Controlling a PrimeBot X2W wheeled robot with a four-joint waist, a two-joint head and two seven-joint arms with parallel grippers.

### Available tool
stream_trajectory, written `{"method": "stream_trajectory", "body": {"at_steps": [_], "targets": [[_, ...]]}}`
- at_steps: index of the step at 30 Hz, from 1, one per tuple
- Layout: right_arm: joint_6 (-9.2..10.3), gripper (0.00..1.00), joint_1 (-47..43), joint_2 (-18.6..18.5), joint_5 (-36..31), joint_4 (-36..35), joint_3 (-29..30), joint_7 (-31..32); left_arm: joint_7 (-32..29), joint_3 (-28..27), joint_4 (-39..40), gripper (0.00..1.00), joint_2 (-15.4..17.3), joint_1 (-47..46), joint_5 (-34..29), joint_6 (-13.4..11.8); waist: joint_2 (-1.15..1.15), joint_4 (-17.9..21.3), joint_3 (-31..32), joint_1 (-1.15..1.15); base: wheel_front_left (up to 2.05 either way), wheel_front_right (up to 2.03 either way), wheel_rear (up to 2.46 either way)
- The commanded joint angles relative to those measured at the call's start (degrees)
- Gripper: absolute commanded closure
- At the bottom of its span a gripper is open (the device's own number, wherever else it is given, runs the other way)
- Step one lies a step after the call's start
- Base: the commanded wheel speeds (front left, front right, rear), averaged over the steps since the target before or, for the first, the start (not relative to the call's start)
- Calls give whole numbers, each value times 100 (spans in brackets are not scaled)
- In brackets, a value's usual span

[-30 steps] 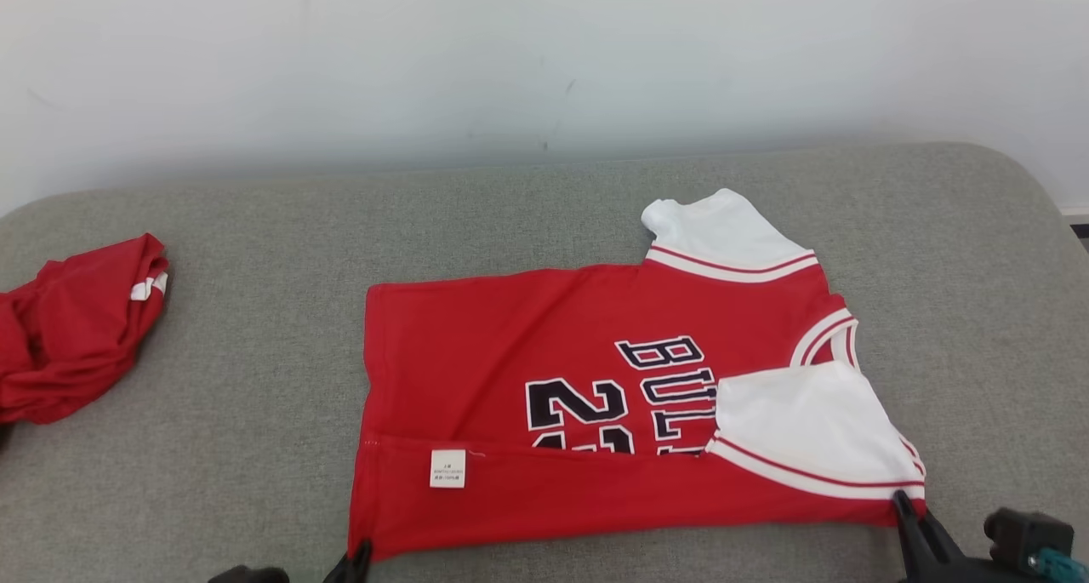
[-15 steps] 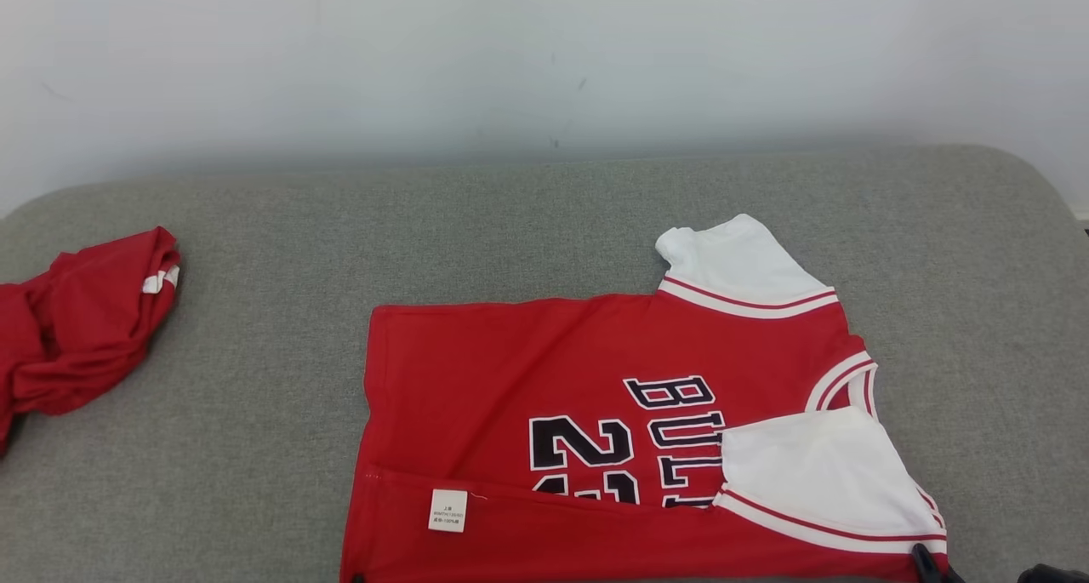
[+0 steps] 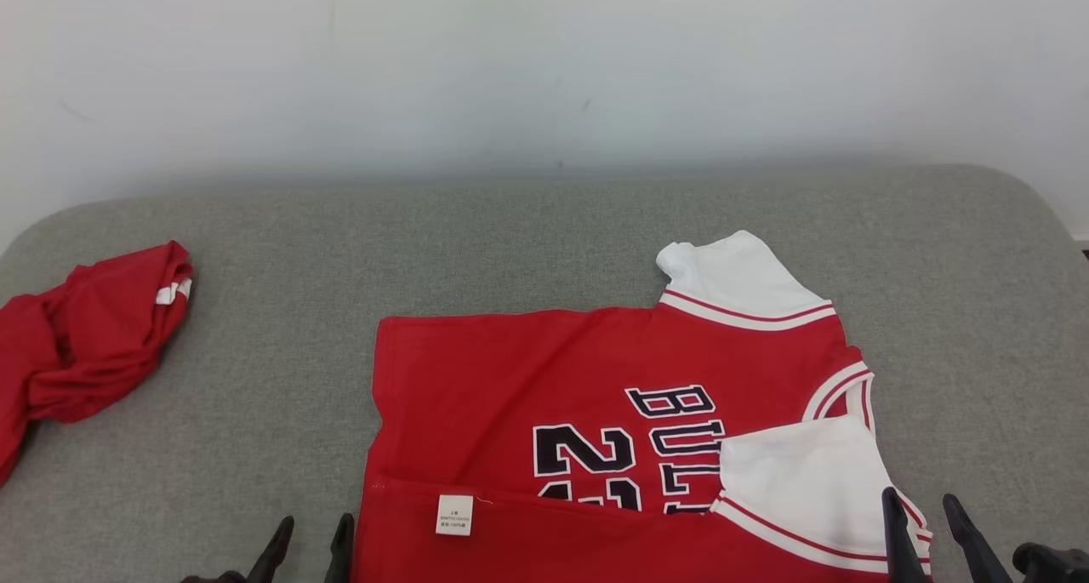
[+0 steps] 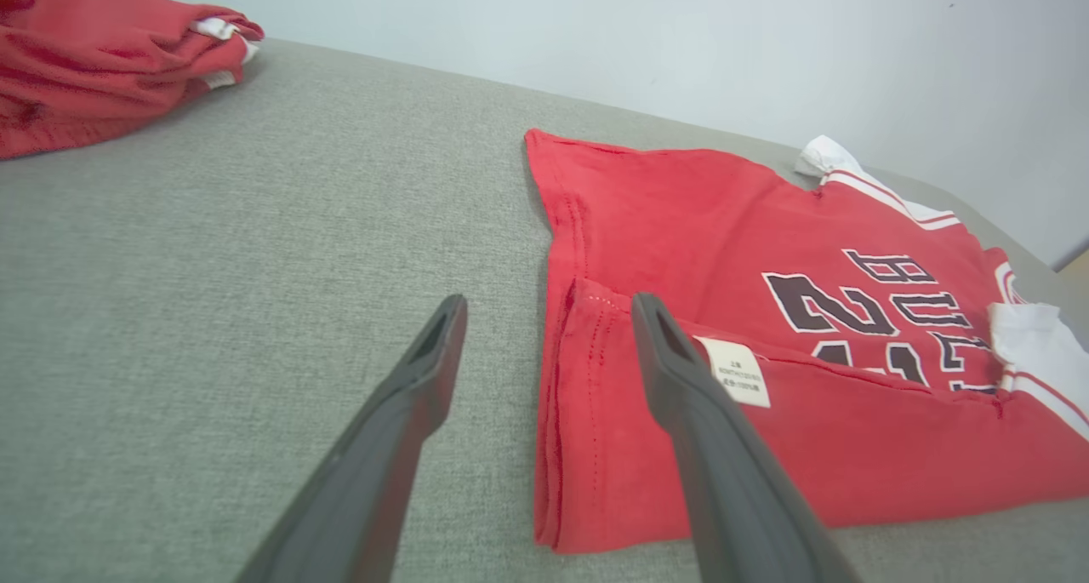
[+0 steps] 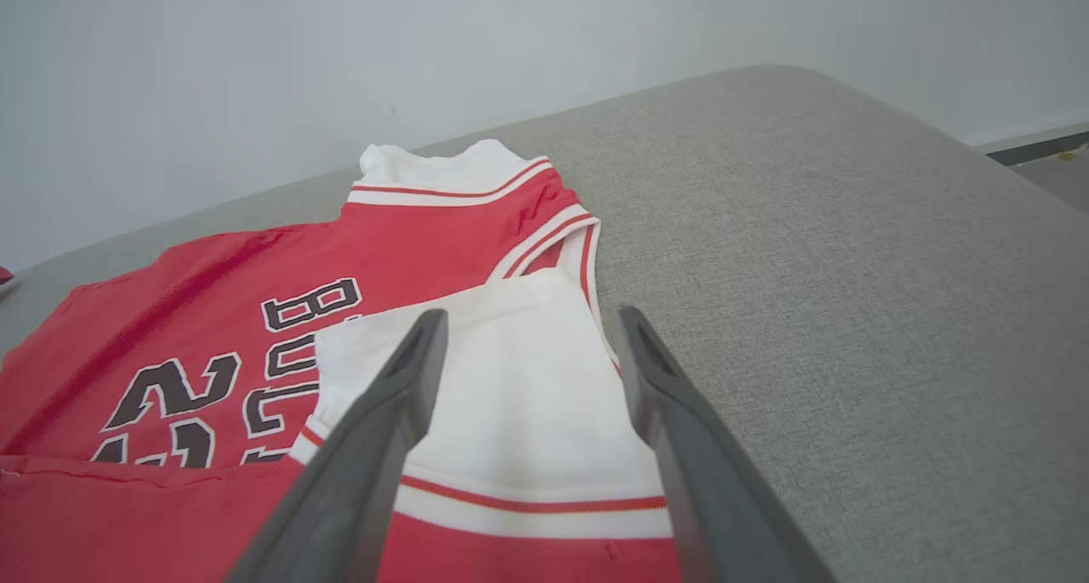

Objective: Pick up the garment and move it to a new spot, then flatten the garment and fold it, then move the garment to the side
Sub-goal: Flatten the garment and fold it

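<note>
Garment: a red jersey [image 3: 595, 370] with black lettering lies flat on the near middle-right of the grey cushion [image 3: 544, 225], hem to the left and collar to the right.
Near edge: it is folded up over the body as a long red strip, with a white label [image 3: 454, 515] lying face-up on it. The head view cuts the strip off at the bottom.
Sleeves: the far white sleeve [image 3: 732, 277] sticks out toward the wall. The near white sleeve [image 3: 800, 472] is folded in over the lettering.
Left gripper [image 4: 549, 311]: the jaws are spread wide and grip no cloth. One finger is above the strip's hem corner, the other above bare grey just beside it.
Right gripper [image 5: 532, 315]: the jaws are spread wide and hold nothing. One finger is over the folded sleeve, the other at its outer edge by the bare cushion.
Other cloth: a crumpled red garment [image 3: 85, 336] sits at the far left, well apart from the jersey.
Open room: there is broad bare grey between the hem and the crumpled garment, a band behind the jersey up to the white wall [image 3: 544, 55], and a clear stretch right of the collar.
Cushion edges: the far edge runs along the wall, and the far right corner is rounded.
</note>
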State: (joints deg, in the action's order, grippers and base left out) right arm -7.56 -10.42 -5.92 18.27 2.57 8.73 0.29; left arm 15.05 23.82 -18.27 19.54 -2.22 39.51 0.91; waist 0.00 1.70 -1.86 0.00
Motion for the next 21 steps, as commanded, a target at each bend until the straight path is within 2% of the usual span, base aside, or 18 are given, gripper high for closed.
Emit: {"method": "stream_trajectory", "body": {"at_steps": [1,7,10,12,17,21], "targets": [[16,0,60,12,-45,11,-35,-98,16,-95,58,0,-51,155,-158,-24,0,-13,25,0,0,0,0],[16,0,159,126,-274,287,-391,-976,19,-1009,614,0,-504,446,-1372,65,0,-70,90,0,0,0,0],[16,9,205,171,-458,498,-572,-1322,19,-1388,817,0,-785,577,-1876,143,0,-100,108,0,0,0,0],[16,0,190,198,-629,598,-632,-1466,19,-1594,909,0,-959,629,-2171,221,0,-128,113,0,0,0,0],[16,0,132,276,-897,681,-740,-1547,20,-1954,825,0,-1331,813,-2638,424,0,-161,111,0,0,0,0],[16,0,99,303,-1030,592,-777,-1548,20,-2092,689,0,-1494,865,-2864,562,0,-117,65,0,0,0,0]]}}
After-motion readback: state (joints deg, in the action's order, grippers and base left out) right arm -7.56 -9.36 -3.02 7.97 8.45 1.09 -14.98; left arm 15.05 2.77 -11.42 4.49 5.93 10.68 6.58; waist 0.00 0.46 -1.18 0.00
